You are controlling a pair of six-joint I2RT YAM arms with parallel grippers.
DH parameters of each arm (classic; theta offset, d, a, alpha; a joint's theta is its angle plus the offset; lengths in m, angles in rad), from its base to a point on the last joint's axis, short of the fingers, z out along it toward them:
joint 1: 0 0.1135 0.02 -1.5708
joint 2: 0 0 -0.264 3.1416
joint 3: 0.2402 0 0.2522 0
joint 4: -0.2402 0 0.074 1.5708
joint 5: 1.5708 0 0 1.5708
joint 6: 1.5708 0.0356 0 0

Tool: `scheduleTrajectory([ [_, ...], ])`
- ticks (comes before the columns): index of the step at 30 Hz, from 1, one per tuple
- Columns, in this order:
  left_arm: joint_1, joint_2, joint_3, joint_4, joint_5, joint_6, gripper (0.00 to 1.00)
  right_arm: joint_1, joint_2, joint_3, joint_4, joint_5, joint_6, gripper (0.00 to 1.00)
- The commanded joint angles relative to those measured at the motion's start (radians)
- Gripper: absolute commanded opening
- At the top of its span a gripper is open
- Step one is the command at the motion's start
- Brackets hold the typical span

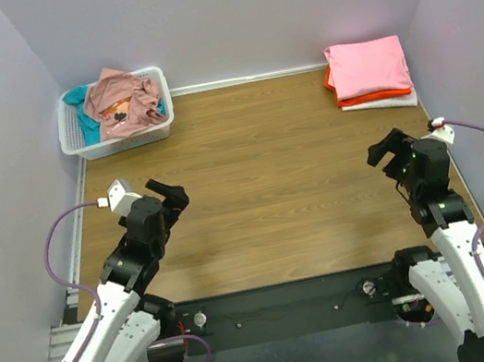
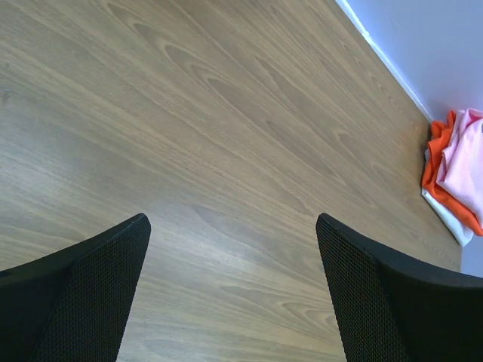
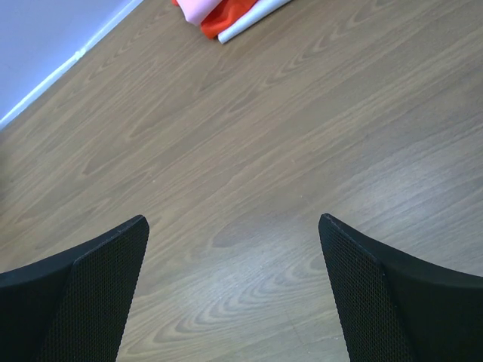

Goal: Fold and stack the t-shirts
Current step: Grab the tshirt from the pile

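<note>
A crumpled dusty-pink t-shirt (image 1: 120, 101) lies on top of a teal t-shirt (image 1: 77, 98) in the white basket (image 1: 158, 128) at the back left. A folded stack sits at the back right: bright pink t-shirt (image 1: 367, 68) on an orange one (image 1: 382, 95) on a white one (image 1: 388, 103). The stack also shows in the left wrist view (image 2: 456, 170) and the right wrist view (image 3: 223, 15). My left gripper (image 1: 167, 194) (image 2: 232, 290) is open and empty over bare wood. My right gripper (image 1: 384, 148) (image 3: 232, 290) is open and empty over bare wood.
The wooden table (image 1: 271, 185) is walled by pale lilac panels on three sides. A black rail (image 1: 283, 305) with the arm bases runs along the near edge. Purple cables loop beside each arm.
</note>
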Motion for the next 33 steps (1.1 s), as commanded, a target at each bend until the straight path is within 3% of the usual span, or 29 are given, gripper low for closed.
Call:
scheduleTrajectory([
  [1,0.005,0.031,0.054,0.003,-0.071,0.001,0.99,-0.001,0.003,0.033,-0.024,-0.031,0.002,1.00],
  [7,0.025,0.175,0.167,0.081,-0.080,0.114,0.99,-0.001,0.010,0.013,-0.023,-0.082,0.007,1.00],
  [18,0.276,0.755,0.639,0.175,0.113,0.401,0.99,-0.001,0.087,0.015,-0.021,-0.106,-0.004,1.00],
  [23,0.387,1.022,0.889,0.071,0.122,0.459,0.98,-0.003,0.087,0.009,-0.024,-0.111,-0.010,1.00],
  [26,0.410,1.139,1.079,-0.013,0.043,0.497,0.98,-0.001,0.086,0.006,-0.024,-0.100,-0.009,1.00],
  [29,0.436,1.346,1.355,-0.115,-0.005,0.588,0.98,-0.003,0.095,0.007,-0.024,-0.097,-0.012,1.00],
  [33,0.451,1.492,1.535,-0.152,0.067,0.668,0.98,-0.003,0.104,0.009,-0.024,-0.097,-0.018,1.00],
])
